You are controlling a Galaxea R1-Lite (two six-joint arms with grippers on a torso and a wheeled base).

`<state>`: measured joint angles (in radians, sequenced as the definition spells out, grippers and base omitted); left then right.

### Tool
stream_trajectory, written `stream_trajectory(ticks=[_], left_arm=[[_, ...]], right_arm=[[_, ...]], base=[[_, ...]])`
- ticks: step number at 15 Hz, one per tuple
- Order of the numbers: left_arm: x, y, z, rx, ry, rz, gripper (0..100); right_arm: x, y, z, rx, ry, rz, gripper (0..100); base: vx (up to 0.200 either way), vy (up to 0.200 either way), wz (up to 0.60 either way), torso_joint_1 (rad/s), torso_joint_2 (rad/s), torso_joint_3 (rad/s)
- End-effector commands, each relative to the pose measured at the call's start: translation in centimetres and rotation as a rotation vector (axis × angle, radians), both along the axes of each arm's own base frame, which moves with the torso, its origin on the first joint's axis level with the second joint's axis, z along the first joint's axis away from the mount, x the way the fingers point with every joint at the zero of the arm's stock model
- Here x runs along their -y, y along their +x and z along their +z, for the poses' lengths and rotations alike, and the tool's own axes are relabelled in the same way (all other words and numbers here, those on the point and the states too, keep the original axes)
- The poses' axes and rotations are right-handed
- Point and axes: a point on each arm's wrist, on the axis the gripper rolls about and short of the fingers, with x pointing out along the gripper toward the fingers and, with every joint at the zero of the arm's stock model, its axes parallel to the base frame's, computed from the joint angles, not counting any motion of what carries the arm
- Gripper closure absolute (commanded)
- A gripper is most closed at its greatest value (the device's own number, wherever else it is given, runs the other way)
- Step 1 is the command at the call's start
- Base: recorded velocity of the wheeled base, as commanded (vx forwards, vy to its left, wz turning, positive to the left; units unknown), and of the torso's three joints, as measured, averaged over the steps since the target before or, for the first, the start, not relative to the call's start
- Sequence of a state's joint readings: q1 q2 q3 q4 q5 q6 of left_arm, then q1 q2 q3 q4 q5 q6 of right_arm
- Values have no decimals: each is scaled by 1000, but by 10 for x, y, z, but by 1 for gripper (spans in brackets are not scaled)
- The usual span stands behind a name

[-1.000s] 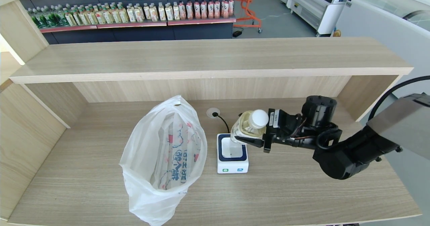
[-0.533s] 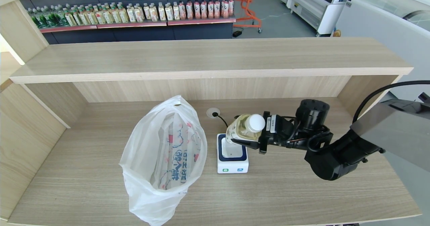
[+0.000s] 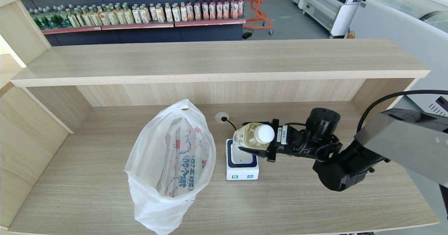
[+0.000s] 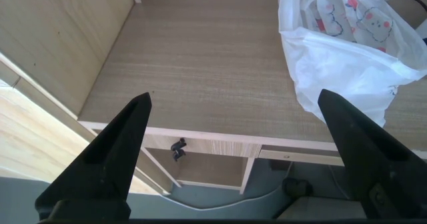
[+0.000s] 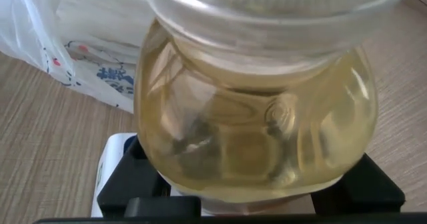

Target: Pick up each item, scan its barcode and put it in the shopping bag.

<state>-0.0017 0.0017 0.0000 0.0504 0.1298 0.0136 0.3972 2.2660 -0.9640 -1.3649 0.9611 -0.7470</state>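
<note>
My right gripper (image 3: 252,141) is shut on a clear bottle (image 3: 251,136) of pale yellow drink with a white cap, held tilted just above the white and blue barcode scanner (image 3: 242,161) at the middle of the counter. In the right wrist view the bottle (image 5: 257,127) looms large over the scanner (image 5: 120,184). A white plastic shopping bag (image 3: 173,165) stands open to the left of the scanner, with print on the bag itself. My left gripper (image 4: 233,154) hangs open off the counter's front left edge, and the bag (image 4: 347,51) lies beyond it.
A black cable (image 3: 231,125) runs from the scanner to a grommet hole (image 3: 222,116) at the back. The wooden counter (image 3: 297,200) has a raised back wall and side walls. Bare counter lies at the front and to the right.
My right arm has barely moved the bottle, which was already over the scanner. The bag and scanner have not moved.
</note>
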Motion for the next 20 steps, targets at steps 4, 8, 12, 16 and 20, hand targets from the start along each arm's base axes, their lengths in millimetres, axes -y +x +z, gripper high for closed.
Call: stream_trajectory(ticks=[4, 8, 12, 16, 20], left_arm=[[0, 0, 0, 0, 0, 1, 0], [0, 0, 0, 0, 0, 1, 0], [0, 0, 0, 0, 0, 1, 0], [0, 0, 0, 0, 0, 1, 0], [0, 0, 0, 0, 0, 1, 0]], right_arm=[[-1, -3, -2, -16, -4, -1, 100], [0, -8, -2, -32, -10, -4, 100], [8, -21, 20, -56, 12, -23, 100], [34, -78, 107, -212, 225, -175, 100], [64, -139, 129, -612, 371, -381, 100]], base=[[0, 0, 0, 0, 0, 0], [0, 0, 0, 0, 0, 0], [0, 0, 0, 0, 0, 0], [0, 0, 0, 0, 0, 0], [0, 0, 0, 0, 0, 0]])
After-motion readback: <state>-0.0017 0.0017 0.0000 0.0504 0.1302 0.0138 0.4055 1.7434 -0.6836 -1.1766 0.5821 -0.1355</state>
